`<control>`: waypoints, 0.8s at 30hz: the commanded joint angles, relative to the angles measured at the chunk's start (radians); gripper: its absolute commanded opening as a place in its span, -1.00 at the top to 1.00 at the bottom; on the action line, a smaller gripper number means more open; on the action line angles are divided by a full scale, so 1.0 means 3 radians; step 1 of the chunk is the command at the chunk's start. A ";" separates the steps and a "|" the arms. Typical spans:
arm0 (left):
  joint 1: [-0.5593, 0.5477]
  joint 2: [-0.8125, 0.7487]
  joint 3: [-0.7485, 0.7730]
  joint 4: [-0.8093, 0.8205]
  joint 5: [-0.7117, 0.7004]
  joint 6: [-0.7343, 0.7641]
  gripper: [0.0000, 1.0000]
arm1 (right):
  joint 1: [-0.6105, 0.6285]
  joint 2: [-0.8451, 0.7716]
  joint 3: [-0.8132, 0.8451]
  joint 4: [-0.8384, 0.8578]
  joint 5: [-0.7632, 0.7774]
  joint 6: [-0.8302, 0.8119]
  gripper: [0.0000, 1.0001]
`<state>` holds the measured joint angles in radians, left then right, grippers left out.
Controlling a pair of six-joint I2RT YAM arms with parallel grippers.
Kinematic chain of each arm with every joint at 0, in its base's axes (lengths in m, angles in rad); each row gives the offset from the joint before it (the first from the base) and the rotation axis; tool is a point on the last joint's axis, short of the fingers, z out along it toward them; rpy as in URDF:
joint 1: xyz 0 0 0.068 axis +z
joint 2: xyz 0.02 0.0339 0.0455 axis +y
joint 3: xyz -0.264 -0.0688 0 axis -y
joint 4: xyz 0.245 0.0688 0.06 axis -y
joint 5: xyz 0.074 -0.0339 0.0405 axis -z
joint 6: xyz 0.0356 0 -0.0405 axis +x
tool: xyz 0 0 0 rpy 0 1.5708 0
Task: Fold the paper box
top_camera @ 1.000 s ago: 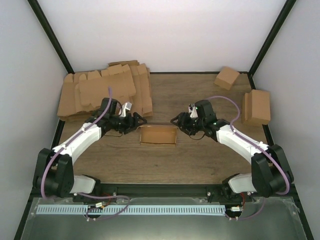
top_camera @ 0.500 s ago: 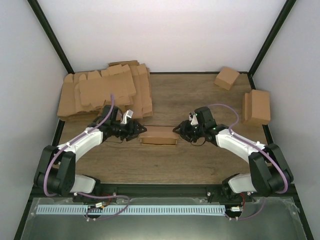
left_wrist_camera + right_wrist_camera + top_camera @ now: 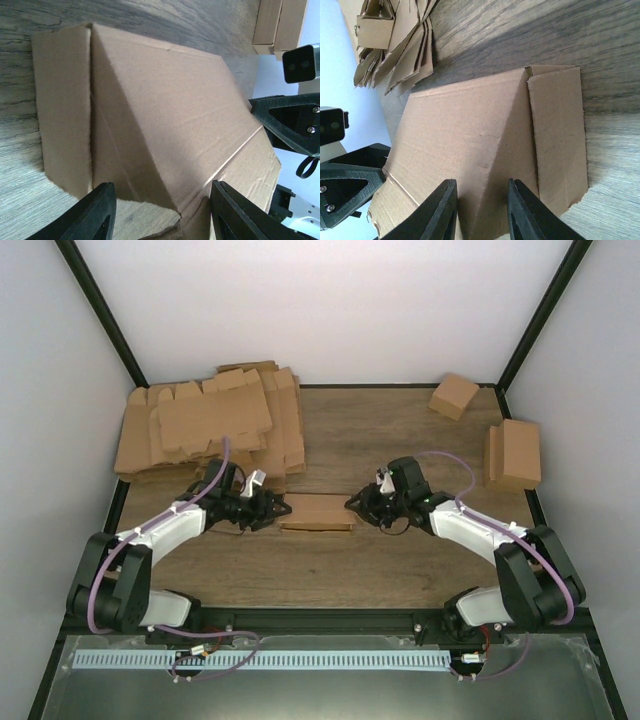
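1. At the middle of the top view, the paper box [image 3: 316,511] lies flat on the wooden worktop [image 3: 380,570]. It sits directly between the two arms, with its lid side up.
2. Its long axis runs left to right across the frame. One short end faces the left claw [image 3: 280,508] and the other faces the right claw [image 3: 353,504], so neither arm is clearly nearer.
3. Left claw: its fingers [image 3: 95,212] stand wide apart at the bottom of its wrist view. A corner of the box's end lies in the gap between them, and neither pad seems to press on it.
4. Right claw: its fingers [image 3: 442,210] stand closer together and straddle the raised edge at the other end. Whether they already pinch the cardboard I cannot tell.
5. The coming move likely turns on each claw meeting its end squarely, in line with the long axis.
6. No brand, label or writing can be read anywhere. The box, the pile of flat blanks [image 3: 210,425] at upper left and the two folded boxes [image 3: 515,453] at right are plain brown.
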<state>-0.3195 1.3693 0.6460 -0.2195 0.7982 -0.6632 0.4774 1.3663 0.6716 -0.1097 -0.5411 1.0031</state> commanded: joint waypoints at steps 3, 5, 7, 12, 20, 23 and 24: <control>-0.0074 -0.0144 -0.0010 0.0127 0.0040 -0.0058 -0.06 | 0.0144 0.0058 0.0025 0.0074 -0.0039 0.0127 0.41; -0.0092 -0.0159 -0.0027 0.0145 0.0028 -0.0078 -0.05 | 0.0150 0.0077 -0.0007 0.0107 -0.0029 0.0146 0.41; -0.0108 -0.0165 -0.0053 0.0174 0.0028 -0.0098 -0.02 | 0.0152 0.0097 -0.0028 0.0151 -0.0067 0.0166 0.42; -0.0135 -0.0166 -0.0100 0.0183 0.0019 -0.0100 -0.01 | 0.0187 0.0115 -0.0012 0.0221 -0.0115 0.0240 0.42; -0.0133 -0.0246 0.0006 -0.0115 -0.0104 0.0091 -0.04 | 0.0219 0.0027 0.0011 0.0138 -0.0076 0.0261 0.17; -0.0133 -0.0215 -0.0027 -0.0045 -0.0064 0.0053 -0.03 | 0.0287 0.0077 -0.0003 0.0199 -0.0099 0.0322 0.21; -0.0134 -0.0200 -0.0035 -0.0021 -0.0055 0.0045 -0.03 | 0.0308 0.0109 0.0003 0.0217 -0.0110 0.0344 0.25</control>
<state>-0.3527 1.3098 0.6262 -0.2420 0.7677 -0.6662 0.5369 1.3865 0.6662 -0.0635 -0.5526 1.0763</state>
